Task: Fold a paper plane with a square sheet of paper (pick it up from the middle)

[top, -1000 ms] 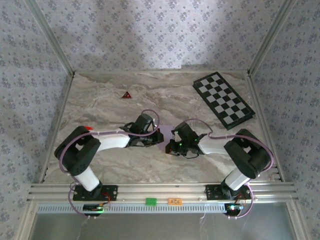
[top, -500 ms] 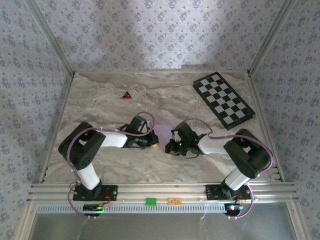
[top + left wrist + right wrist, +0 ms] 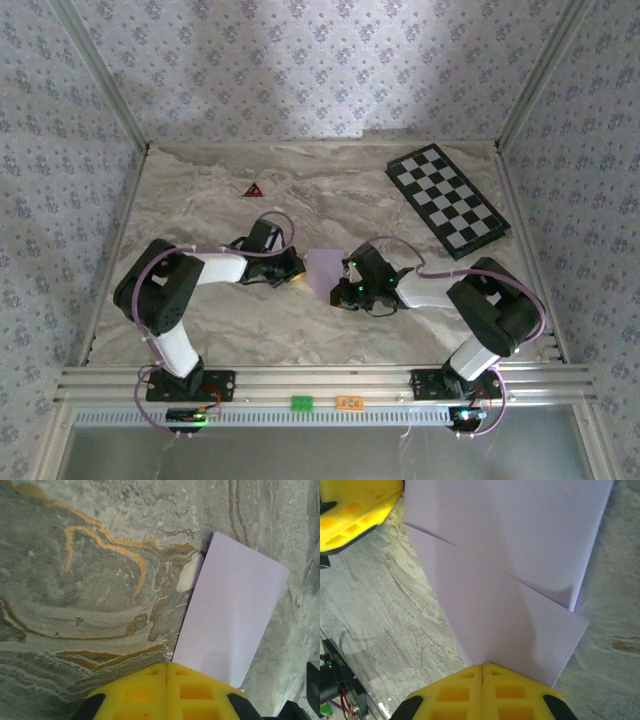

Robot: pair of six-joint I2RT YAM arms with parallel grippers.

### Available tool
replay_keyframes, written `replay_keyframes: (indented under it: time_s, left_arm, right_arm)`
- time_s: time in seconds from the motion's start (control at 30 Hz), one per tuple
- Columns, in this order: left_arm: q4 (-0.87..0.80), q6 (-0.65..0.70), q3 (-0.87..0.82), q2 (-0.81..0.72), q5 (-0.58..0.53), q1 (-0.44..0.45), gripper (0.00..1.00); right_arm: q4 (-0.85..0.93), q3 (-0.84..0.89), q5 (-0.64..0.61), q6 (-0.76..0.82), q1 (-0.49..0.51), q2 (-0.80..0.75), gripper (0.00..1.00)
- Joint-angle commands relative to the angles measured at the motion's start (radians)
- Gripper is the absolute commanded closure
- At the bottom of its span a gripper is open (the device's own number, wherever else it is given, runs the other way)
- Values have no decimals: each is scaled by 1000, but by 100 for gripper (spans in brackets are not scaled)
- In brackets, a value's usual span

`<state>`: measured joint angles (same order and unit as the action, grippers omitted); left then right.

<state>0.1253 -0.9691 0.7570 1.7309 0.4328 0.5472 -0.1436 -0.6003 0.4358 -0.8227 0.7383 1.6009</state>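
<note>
**Both tools shut, tips down on a part-folded lilac sheet**

Far left of the checkered board (image 3: 447, 200), at about its depth: a small dark red triangle (image 3: 253, 190), well apart from both arms and seemingly no part of the fold.

Left of the board and nearer the arm bases: the left tool (image 3: 293, 272), yellow fingers pressed together with no gap. Moves tip-down at the left edge of the square sheet of paper (image 3: 322, 268). From the left wrist, shows the sheet (image 3: 232, 610) running under the tool (image 3: 166, 670). Looks to have nothing between the jaws.

Closer to the board's near-left corner: the sheet itself, flat on the counter (image 3: 330, 190). From the right wrist, shows one layer already folded over another along a slanting crease (image 3: 510, 580). Early in the folding, by the look of it.

Just right of the sheet, between it and the board's near end: the right tool (image 3: 345, 290), likewise closed tight. Sits with its tip (image 3: 482, 670) on the lower layer near the edge. Probably holds the paper against sliding, or presses a crease. Cannot tell whether any paper is pinched.

Underneath, a grey and tan marbled counter, smooth and likely slippery for thin paper. Behind and to both sides of the board, walls (image 3: 300, 60) papered in a small floral print, set in a pale metal frame (image 3: 320, 380).
</note>
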Motion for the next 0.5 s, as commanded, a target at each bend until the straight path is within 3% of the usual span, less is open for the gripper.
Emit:
replay_keyframes:
  time_s: [0.0, 0.23, 0.47]
  left_arm:
    - [-70, 17, 9, -36, -68, -15, 100]
    - [-72, 65, 9, -151, -51, 89, 97]
    - [-40, 89, 43, -23, -6, 203, 99]
  right_arm:
    - [138, 44, -29, 20, 4, 45, 100]
    - [142, 30, -9, 42, -15, 41, 100]
    - [118, 28, 11, 33, -24, 24, 100]
